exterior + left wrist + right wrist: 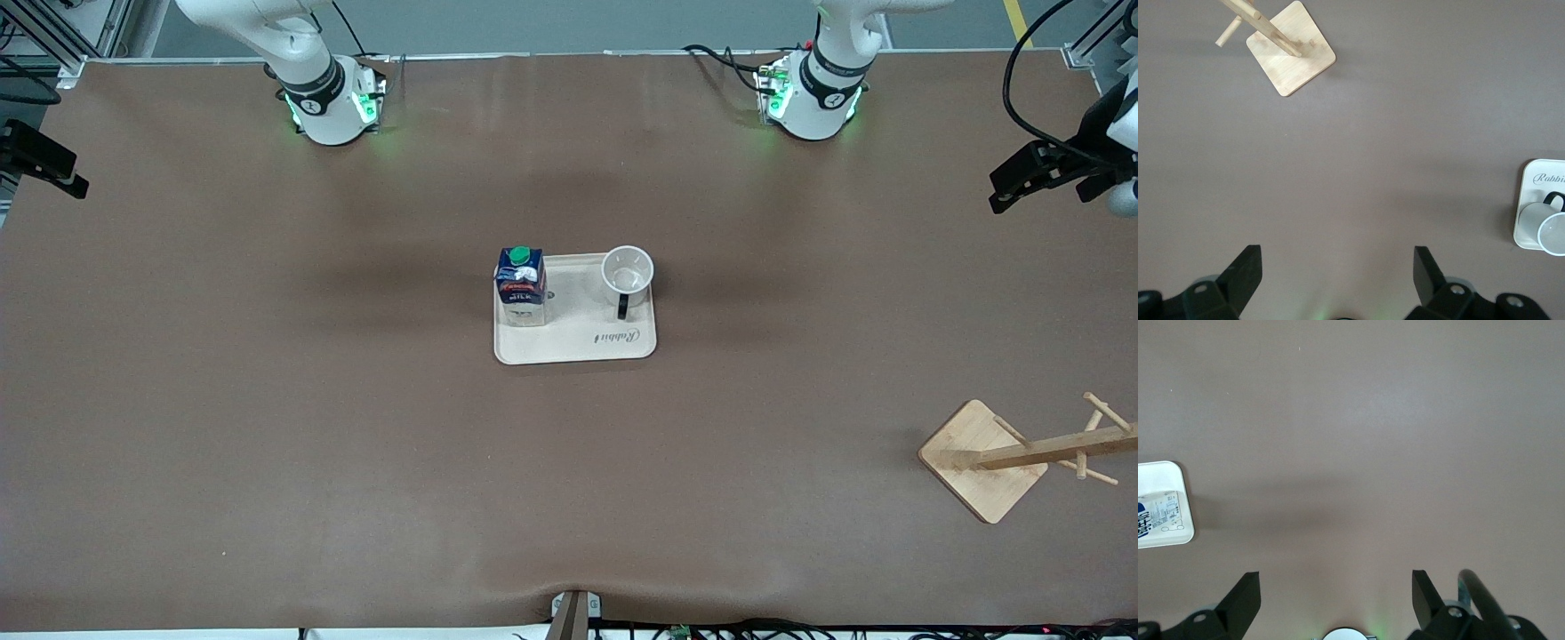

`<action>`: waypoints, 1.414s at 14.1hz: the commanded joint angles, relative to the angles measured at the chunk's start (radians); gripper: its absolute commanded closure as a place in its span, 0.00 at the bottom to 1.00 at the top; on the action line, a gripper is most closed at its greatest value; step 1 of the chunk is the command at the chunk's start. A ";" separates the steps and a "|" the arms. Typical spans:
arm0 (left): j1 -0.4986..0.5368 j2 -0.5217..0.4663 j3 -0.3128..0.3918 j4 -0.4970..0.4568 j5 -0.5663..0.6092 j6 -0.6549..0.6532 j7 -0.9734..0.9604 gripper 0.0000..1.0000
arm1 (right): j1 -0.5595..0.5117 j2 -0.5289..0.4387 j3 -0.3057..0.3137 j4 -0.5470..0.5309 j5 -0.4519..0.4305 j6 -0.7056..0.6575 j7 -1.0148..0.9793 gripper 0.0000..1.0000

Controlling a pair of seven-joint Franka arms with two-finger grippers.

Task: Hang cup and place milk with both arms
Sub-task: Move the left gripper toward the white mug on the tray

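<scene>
Milk (pixel 521 286) upright and cup (pixel 628 272) mouth-up on cream tray (pixel 578 347) at tabletop centre. Wooden rack (pixel 987 458) near front edge, left arm's end. Left gripper (pixel 1338 273) and right gripper (pixel 1336 593) raised over bare table at respective ends, fingers apart, empty.

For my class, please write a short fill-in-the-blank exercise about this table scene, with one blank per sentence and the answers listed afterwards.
1. The milk and the cup both stand on the cream ____.
2. The milk's round cap is ____ in colour.
3. The cup's handle is ____ in colour.
4. The wooden rack stands toward the ____ arm's end of the table.

The left gripper and the right gripper hover over bare table, jaws open.

Answers: tray; green; black; left
</scene>
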 commanded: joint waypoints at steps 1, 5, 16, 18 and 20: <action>0.002 0.005 0.002 0.024 0.005 -0.021 0.021 0.00 | -0.004 0.003 0.000 0.008 -0.006 -0.008 -0.002 0.00; 0.001 0.014 -0.001 0.041 0.014 -0.021 0.019 0.00 | -0.006 0.003 0.000 0.007 -0.006 -0.008 -0.002 0.00; -0.018 0.044 -0.263 -0.248 -0.023 0.222 -0.266 0.00 | -0.006 0.003 -0.002 0.007 -0.006 -0.008 -0.001 0.00; -0.018 0.051 -0.335 -0.316 -0.023 0.302 -0.324 0.00 | -0.006 0.003 -0.002 0.007 -0.006 -0.006 -0.002 0.00; -0.018 0.079 -0.378 -0.354 -0.023 0.359 -0.365 0.00 | -0.006 0.028 -0.002 0.001 -0.008 -0.002 -0.002 0.00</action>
